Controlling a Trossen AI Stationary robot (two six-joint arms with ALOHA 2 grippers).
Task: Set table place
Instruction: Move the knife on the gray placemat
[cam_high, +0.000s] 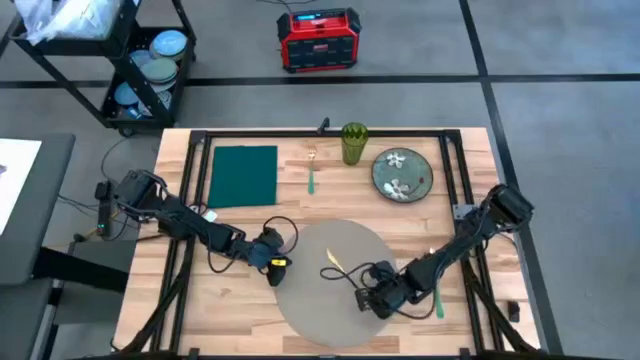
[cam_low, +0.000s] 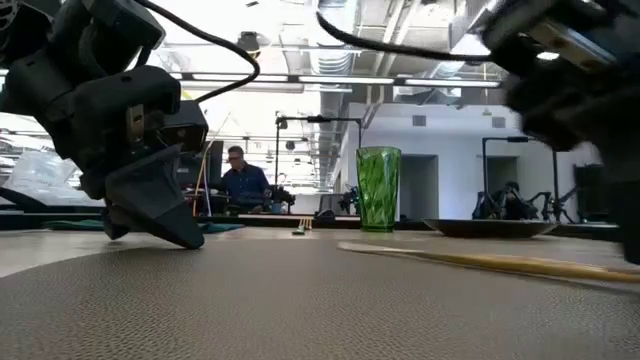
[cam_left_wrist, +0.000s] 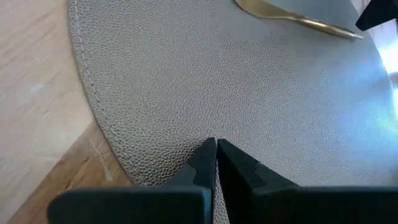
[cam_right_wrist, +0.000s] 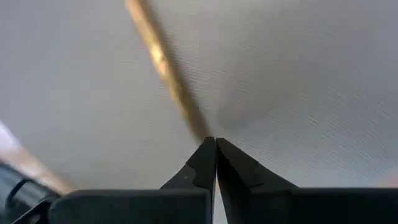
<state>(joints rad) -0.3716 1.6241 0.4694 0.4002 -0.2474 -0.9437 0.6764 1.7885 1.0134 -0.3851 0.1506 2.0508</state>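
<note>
Round grey placemat (cam_high: 335, 275) lying at the surface's (cam_high: 250, 310) front edge. Left hand (cam_left_wrist: 216, 149) pressed together on the placemat's left rim; right hand (cam_right_wrist: 215, 146) pressed together over it, tips by a gold utensil (cam_right_wrist: 163, 68). Beyond the placemat: green napkin (cam_high: 244, 176), green cup (cam_high: 354, 143), floral plate (cam_high: 402, 174).

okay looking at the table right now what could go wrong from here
1. The left gripper, shut, sits at the placemat edge; if it drags, the mat could slide and carry the gold utensil with it.
2. The right gripper, shut, is low over the mat at the gold utensil's end; a nudge might knock it askew.
3. The plate, green glass and napkin all lie off the mat, so a long carry could tip the glass.
</note>
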